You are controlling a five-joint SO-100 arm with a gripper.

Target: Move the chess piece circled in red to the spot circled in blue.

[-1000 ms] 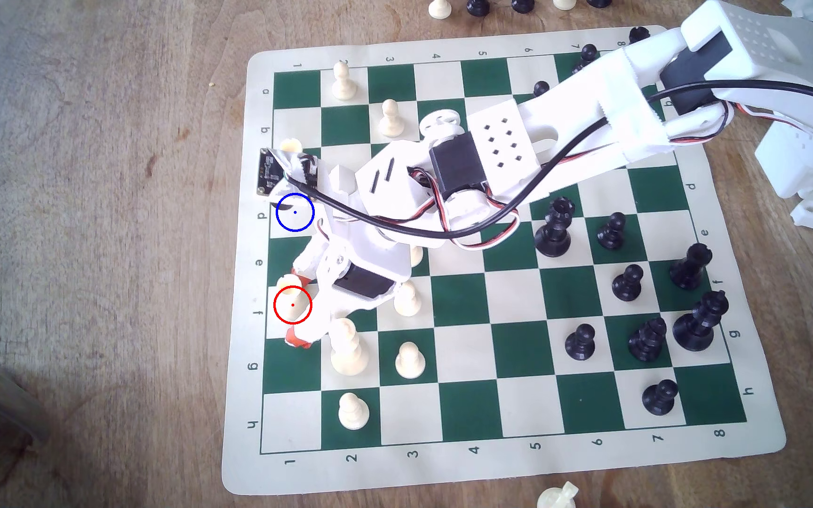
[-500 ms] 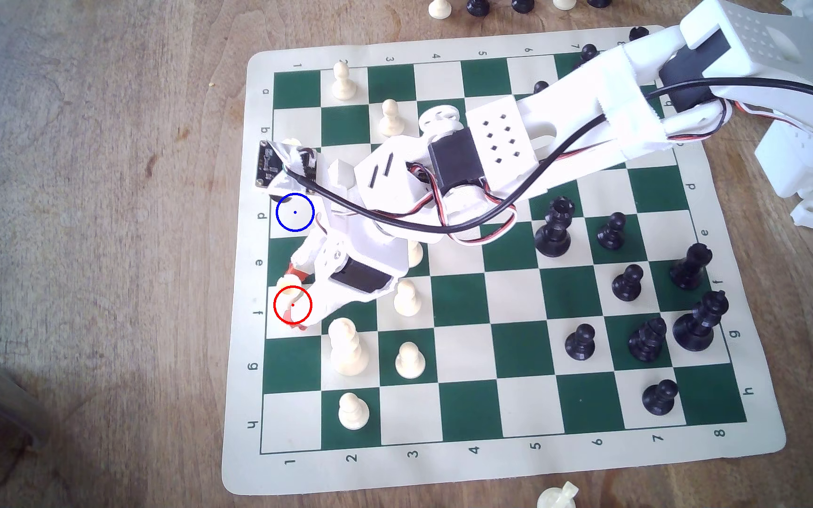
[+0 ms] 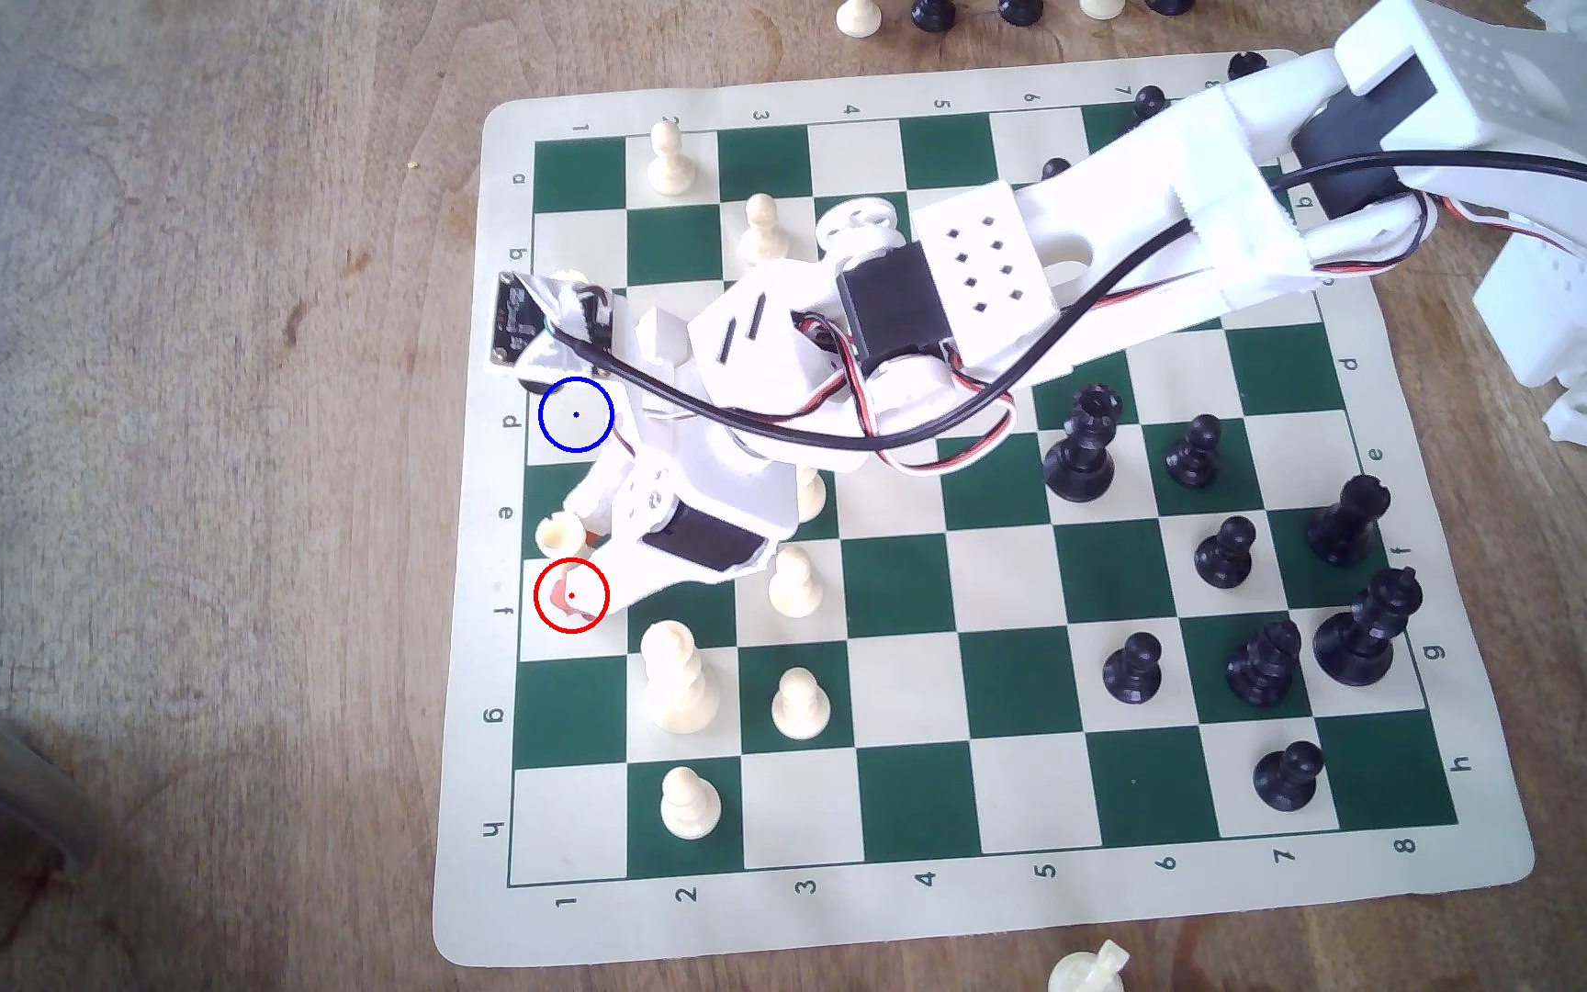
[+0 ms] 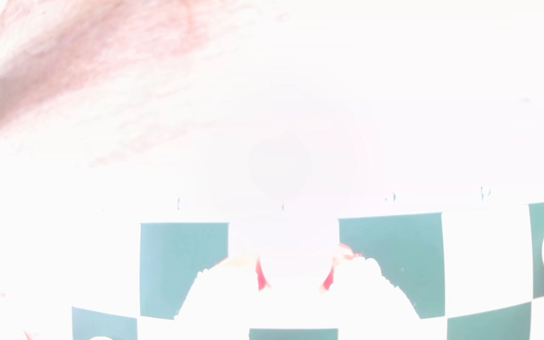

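Wooden tabletop, green-and-cream chess mat [image 3: 923,916] across mid-frame. Gripper [image 3: 570,563], red-tipped, pinched on the rook [image 3: 559,530] at centre-left, lifted just above the red ring. Blue-ringed spot [image 3: 576,414] higher up, bare. Rook likely light, rigid, slick plastic; best held at the narrow waist. Half a second ago it sat lower, overlapping the ring.

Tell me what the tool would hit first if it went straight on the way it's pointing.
Probably no piece: the tool, shut on the rook, points over the board's edge strip toward the table. If angled down, the strip comes first.
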